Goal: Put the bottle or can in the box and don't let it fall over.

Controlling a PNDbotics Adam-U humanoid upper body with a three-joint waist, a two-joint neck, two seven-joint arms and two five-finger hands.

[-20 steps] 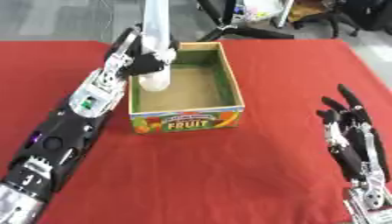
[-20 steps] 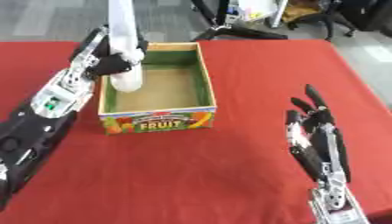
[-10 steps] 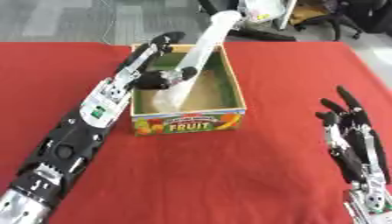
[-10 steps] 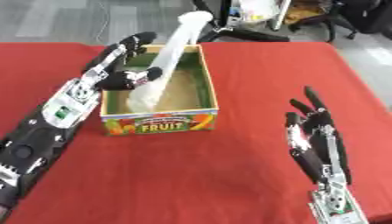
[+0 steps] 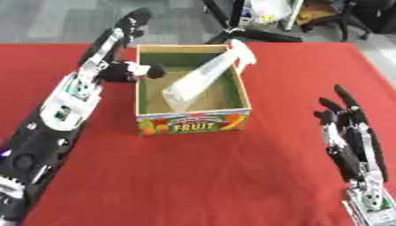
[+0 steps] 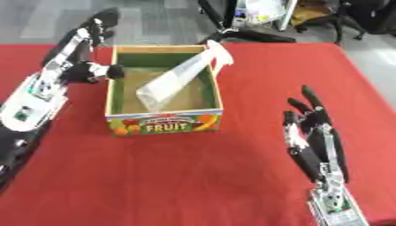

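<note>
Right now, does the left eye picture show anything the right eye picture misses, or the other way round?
Only the left eye view shows more red table beyond the left arm. Only the right eye view shows more grey floor past the table's right edge. Both show the clear bottle leaning tilted in the fruit box, neck over the far right corner, the left hand open beside the box, and the right hand idle, fingers up.

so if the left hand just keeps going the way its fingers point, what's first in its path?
Probably nothing on the table. The left hand is open, its fingers pointing away past the table's far edge toward grey floor, left of the fruit box. The tilted bottle is off that line. Depth is unclear.
</note>
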